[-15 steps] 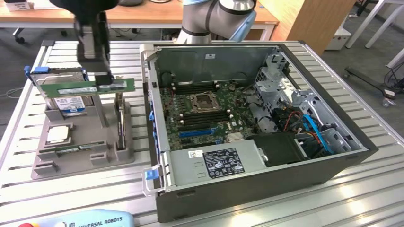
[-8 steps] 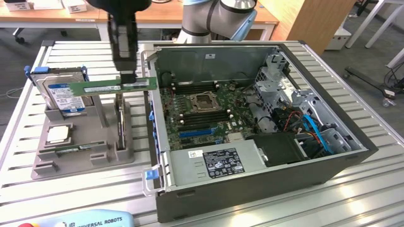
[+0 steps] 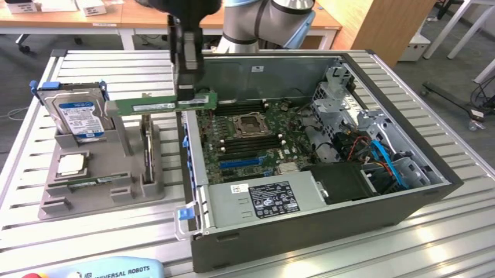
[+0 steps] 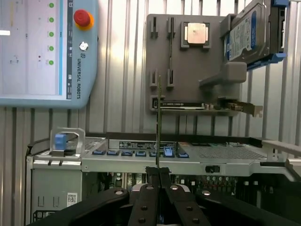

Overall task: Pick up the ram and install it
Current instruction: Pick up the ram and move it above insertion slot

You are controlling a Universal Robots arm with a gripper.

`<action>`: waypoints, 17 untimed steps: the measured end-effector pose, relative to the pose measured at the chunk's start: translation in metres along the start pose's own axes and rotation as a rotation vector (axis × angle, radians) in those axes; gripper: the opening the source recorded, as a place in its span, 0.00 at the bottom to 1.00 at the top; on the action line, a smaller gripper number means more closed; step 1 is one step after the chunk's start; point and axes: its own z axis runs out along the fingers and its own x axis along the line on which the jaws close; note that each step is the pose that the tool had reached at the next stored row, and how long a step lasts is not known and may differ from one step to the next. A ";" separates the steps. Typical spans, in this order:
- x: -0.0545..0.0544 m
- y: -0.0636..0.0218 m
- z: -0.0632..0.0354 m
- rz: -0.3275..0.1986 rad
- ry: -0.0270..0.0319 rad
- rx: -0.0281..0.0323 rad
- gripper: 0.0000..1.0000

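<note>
The ram [image 3: 159, 106] is a narrow green stick held level in the air, over the gap between the grey fixture [image 3: 101, 200] and the open computer case [image 3: 402, 214]. My gripper [image 3: 185, 95] is shut on it near the end toward the exterior view's right, coming down from above. In the wrist view the ram [image 4: 158, 122] shows edge-on as a thin line rising from my gripper [image 4: 158, 172], above the case's near wall. A second stick like it [image 3: 87, 185] lies in a slot of the fixture. The motherboard [image 3: 247, 145] lies exposed inside the case.
On the fixture stand a silver hard drive [image 3: 76, 116] with a blue-white label, a square processor chip [image 3: 71, 164] and an upright expansion card [image 3: 147, 150]. A power supply [image 3: 263, 200] fills the case's front corner. A teach pendant [image 3: 108, 269] lies at the table's front edge.
</note>
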 end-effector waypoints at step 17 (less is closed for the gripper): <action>0.002 -0.0899 -0.0033 -0.002 -0.0014 -0.0001 0.12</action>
